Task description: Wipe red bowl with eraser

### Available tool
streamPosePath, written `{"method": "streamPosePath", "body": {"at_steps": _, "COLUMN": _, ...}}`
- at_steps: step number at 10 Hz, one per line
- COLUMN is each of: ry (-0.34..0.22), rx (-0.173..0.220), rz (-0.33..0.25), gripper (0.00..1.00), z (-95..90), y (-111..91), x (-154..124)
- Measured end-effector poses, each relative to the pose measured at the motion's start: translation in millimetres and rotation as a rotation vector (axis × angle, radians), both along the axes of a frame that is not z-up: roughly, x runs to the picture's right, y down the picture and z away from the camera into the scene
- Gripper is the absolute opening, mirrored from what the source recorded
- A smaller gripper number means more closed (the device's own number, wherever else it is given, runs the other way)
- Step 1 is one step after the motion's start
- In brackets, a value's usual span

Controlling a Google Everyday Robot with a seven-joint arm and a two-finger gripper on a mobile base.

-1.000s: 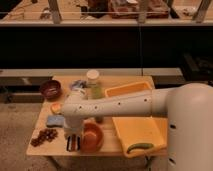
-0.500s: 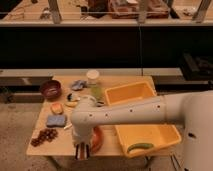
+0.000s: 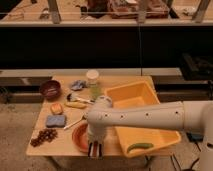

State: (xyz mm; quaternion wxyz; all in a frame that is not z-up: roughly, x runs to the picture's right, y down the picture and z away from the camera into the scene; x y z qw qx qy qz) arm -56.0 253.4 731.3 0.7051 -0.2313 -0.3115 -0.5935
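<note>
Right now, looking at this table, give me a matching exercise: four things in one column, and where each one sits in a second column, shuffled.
Things:
1. red bowl
2. maroon bowl
3. blue sponge
4. gripper

Places:
A. back left corner of the table
B. front edge of the table, partly behind the arm
C. hanging shut at the red bowl's right rim, by the front edge
D. left side of the table, behind the bunch of grapes

Pairs: 1-B, 2-A, 3-D, 4-C
</note>
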Motion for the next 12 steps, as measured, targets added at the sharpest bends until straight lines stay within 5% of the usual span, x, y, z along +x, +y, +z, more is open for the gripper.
{"method": "streamPosePath", "body": {"at_steps": 6, "ry": 0.01, "rx": 0.017, "rz": 0.015, "gripper": 0.0, "z": 33.5, "y": -38.6, "x": -27.8}}
{"method": "streamPosePath", "body": {"at_steps": 12, "ry": -0.128, "rx": 0.071, "rz": -0.035, "gripper": 0.0, "z": 1.6, "y": -45.0, "x": -94.4}}
